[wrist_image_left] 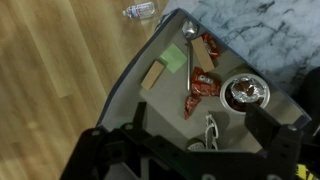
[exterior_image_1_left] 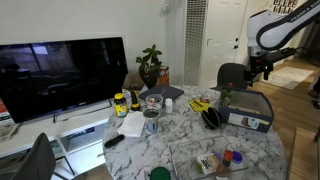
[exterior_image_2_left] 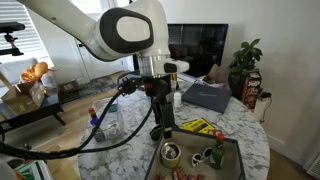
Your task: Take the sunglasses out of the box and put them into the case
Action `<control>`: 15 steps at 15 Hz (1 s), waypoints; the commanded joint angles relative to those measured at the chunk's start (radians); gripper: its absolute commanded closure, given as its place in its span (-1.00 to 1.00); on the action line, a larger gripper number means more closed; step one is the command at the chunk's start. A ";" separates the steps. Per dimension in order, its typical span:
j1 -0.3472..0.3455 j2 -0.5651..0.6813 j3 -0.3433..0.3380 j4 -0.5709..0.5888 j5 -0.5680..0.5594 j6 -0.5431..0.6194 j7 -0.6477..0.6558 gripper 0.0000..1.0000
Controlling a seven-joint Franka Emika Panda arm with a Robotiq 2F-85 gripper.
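Observation:
The grey-blue box [exterior_image_1_left: 247, 119] stands at the table's edge and also shows in the other exterior view [exterior_image_2_left: 236, 160]. In the wrist view its grey floor [wrist_image_left: 150, 105] holds the pale-framed sunglasses [wrist_image_left: 210, 130], red packets [wrist_image_left: 200, 85] and a round tin [wrist_image_left: 245, 93]. My gripper [wrist_image_left: 205, 125] is open and empty, with one finger on each side of the sunglasses and above them. It hangs over the box in both exterior views [exterior_image_1_left: 265, 70] [exterior_image_2_left: 165, 128]. The black oval case [exterior_image_1_left: 210, 118] lies on the marble table next to the box.
A green square note, two wooden blocks [wrist_image_left: 165, 65] and a spoon [wrist_image_left: 188, 33] lie in the box. On the table are a yellow packet [exterior_image_2_left: 197, 126], a blue folder [exterior_image_2_left: 205, 95] and bottles [exterior_image_1_left: 120, 103]. A plant and a TV [exterior_image_1_left: 62, 75] stand behind. Wooden floor [wrist_image_left: 60, 70] lies beside the box.

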 commanded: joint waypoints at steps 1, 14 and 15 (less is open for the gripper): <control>0.033 0.021 -0.034 0.013 -0.003 -0.005 0.003 -1.00; 0.010 0.472 -0.121 0.216 0.619 0.354 -0.609 -1.00; -0.001 0.510 -0.108 0.253 0.640 0.334 -0.634 -1.00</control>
